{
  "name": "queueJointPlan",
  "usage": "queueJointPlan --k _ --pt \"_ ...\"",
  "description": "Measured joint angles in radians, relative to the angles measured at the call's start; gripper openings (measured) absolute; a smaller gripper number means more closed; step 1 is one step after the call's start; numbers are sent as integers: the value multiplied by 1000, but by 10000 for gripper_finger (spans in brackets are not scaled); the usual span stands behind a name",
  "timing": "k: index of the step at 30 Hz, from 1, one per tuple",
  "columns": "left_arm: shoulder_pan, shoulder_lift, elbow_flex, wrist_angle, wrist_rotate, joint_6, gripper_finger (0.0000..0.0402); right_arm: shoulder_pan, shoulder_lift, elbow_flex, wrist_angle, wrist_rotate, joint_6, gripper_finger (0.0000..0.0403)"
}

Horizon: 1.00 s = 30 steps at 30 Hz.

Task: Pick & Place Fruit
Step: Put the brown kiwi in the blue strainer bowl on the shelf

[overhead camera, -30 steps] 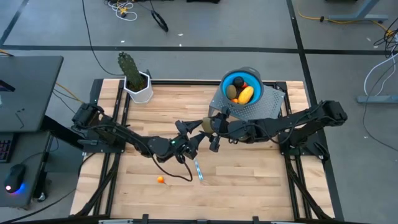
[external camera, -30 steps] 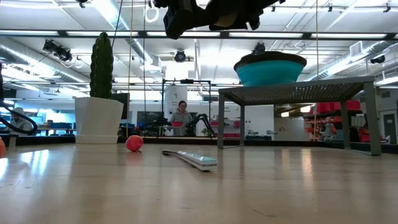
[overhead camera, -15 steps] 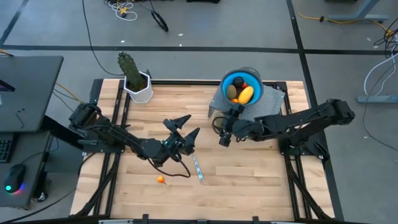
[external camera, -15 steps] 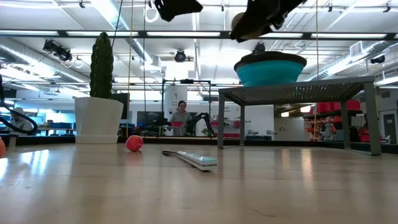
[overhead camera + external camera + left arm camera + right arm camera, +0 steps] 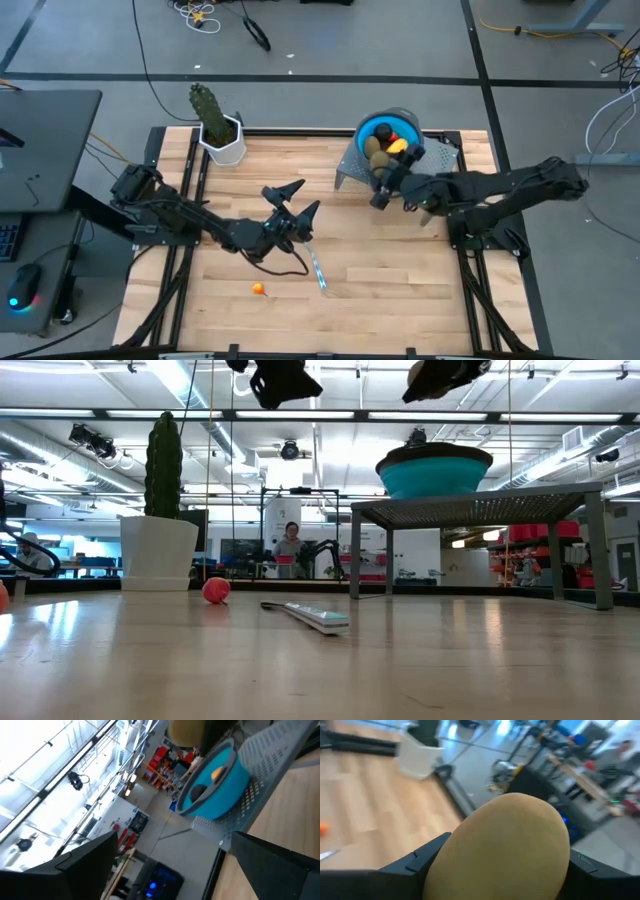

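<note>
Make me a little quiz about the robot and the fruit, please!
1. True or false: the right gripper holds an olive-brown oval fruit.
2. What lies nearest the knife on the wooden table? A) the cactus B) a tiny orange fruit C) the blue bowl
3. Fill in: the blue bowl sits on a grey metal ____.

Key:
1. True. The fruit sits between its fingers, close to the bowl.
2. B. It lies on the wood just beside the knife, while the open left gripper hangs above the middle of the table.
3. Stand.
</note>
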Motion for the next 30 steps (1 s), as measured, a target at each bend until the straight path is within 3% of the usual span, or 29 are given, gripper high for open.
queueJointPlan --k 6,14,22,30 --pt "57 0 -49 -1 131 -156 399 -100 -60 0 -6 37 -74 268" --pt "174 1 -138 -8 351 -440 398 -318 -74 0 -12 -110 -140 268" --pt "220 1 -167 -31 369 -535 380 -473 -74 -6 -58 -206 -44 281" --pt "227 1 -168 -26 367 -584 369 -527 -74 -6 -103 -330 3 315"
